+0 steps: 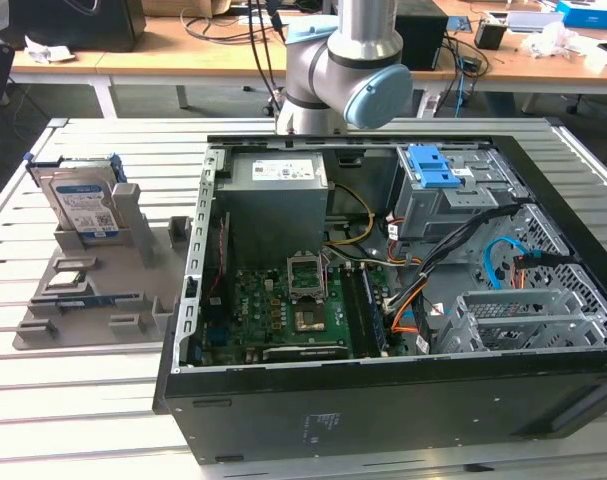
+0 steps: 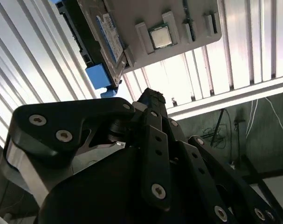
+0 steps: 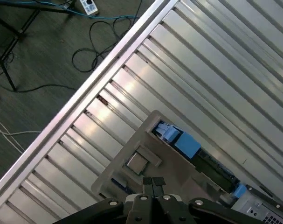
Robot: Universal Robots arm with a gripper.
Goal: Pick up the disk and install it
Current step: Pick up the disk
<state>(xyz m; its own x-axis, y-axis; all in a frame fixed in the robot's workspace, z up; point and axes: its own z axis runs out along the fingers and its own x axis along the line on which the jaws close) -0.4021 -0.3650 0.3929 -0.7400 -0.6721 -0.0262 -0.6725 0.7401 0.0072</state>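
Your tool has its black fingertips pressed together, pinching nothing. In the first wrist view those tips hang over a grey plastic holder, near a square metal-topped chip that sits in a moulded pocket.

Just past the chip is your disk: a flat silver slab with a white-and-blue label and blue plastic rails. It stands on edge in a slot of that holder, clear of the tool.

Under the holder runs the surface, ribbed bright aluminium with long parallel grooves. Its edge shows in the first wrist view, and beyond it is a dark floor with loose cords lying across it.

In the exterior view the holder and disk sit at the exterior view's left. Right beside them, filling the middle, is an open black computer case. It lies on its side and its tall wall stands between the disk and the inside.

In there you've got a green circuit board, a plain grey metal box, and a grey bay with a blue latch. Orange, black and blue cables are draped across the middle. The grey-and-blue arm rises behind the case.
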